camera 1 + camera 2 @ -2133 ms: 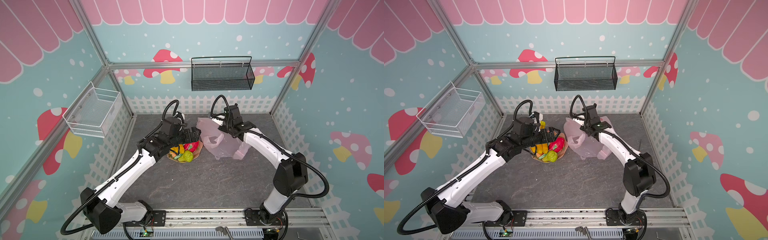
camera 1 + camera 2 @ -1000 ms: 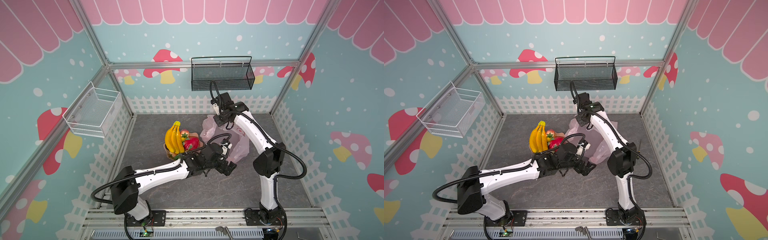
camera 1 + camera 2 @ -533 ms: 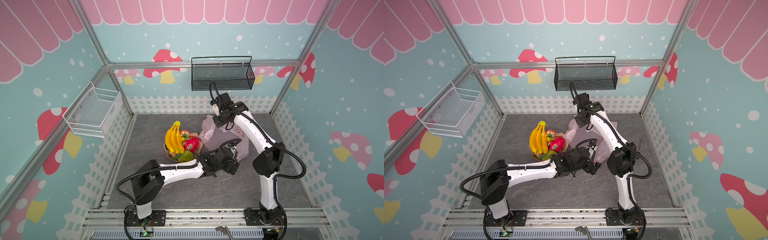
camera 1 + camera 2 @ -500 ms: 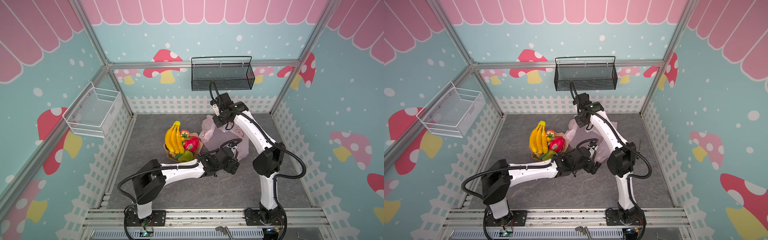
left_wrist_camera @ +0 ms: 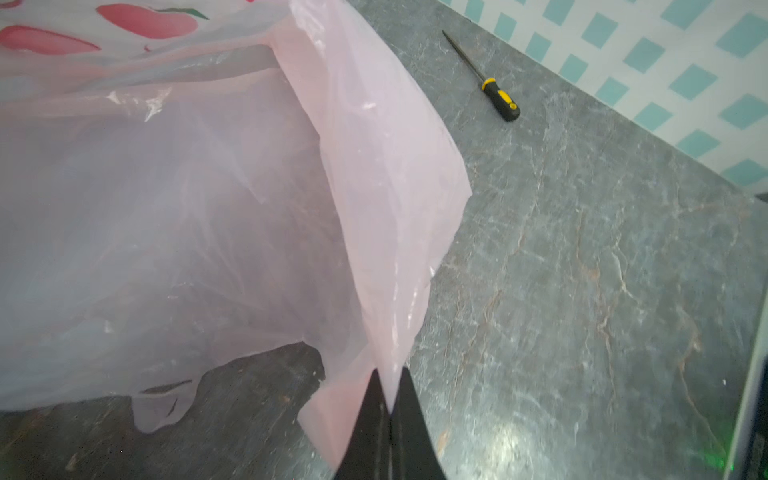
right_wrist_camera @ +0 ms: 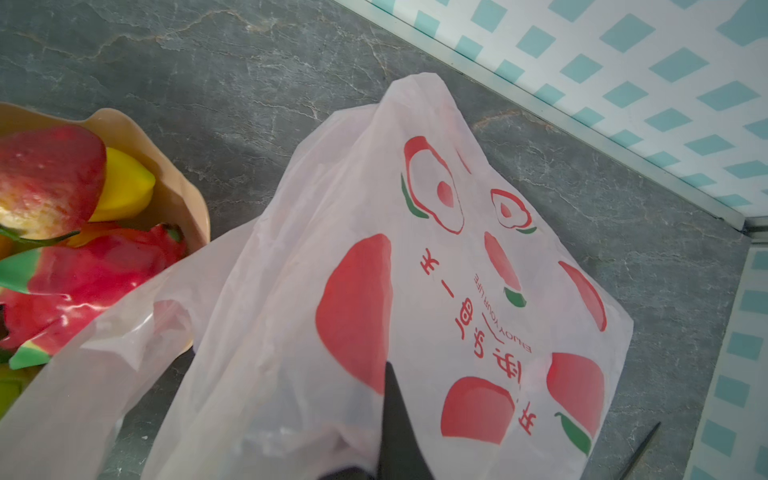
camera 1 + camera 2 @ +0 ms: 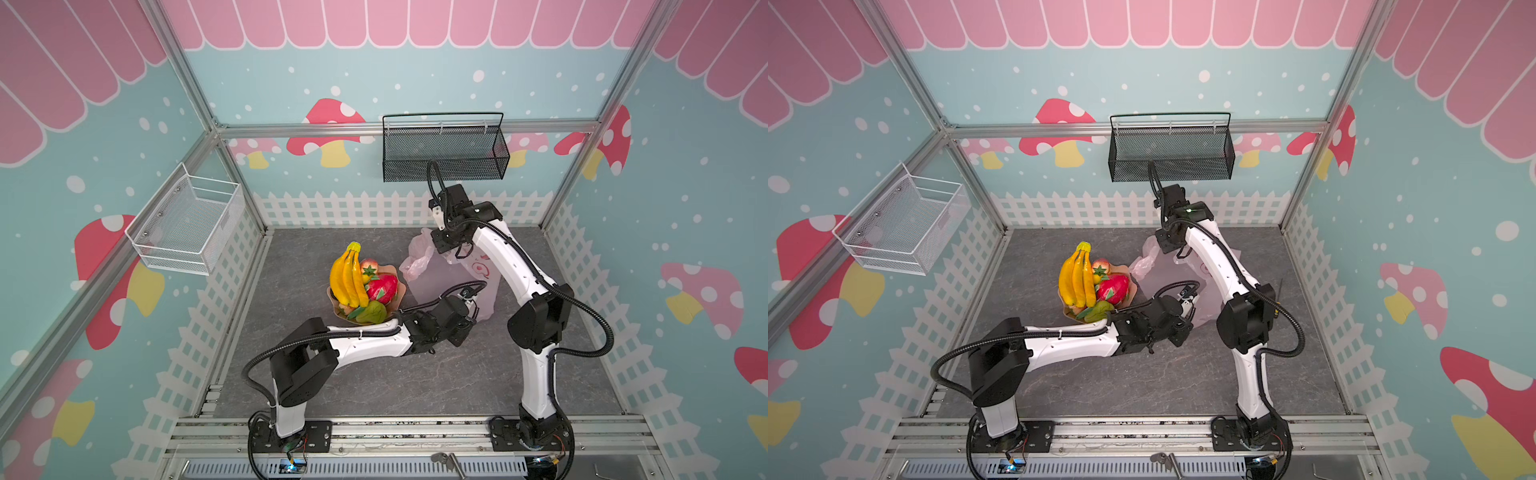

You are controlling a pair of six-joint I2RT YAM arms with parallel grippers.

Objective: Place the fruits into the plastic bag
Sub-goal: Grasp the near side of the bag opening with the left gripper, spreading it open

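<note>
left claw (image 5: 390, 388) clamped on plastic bag (image 5: 174, 199) edge; right claw (image 6: 392, 399) clamped on its top; fruits (image 6: 83, 274) in dish (image 6: 187, 199)

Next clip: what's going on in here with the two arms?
Both arms are on the plastic bag, not the fruits. The right gripper is shut on its upper part, holding it up, while the left gripper is shut on an edge low near the table, apparently to open the mouth. The fruits sit piled in the tan dish beside the bag; none is inside it yet.

Fruits (image 7: 349, 276) hide most of dish (image 7: 401, 293) (tan).
</note>
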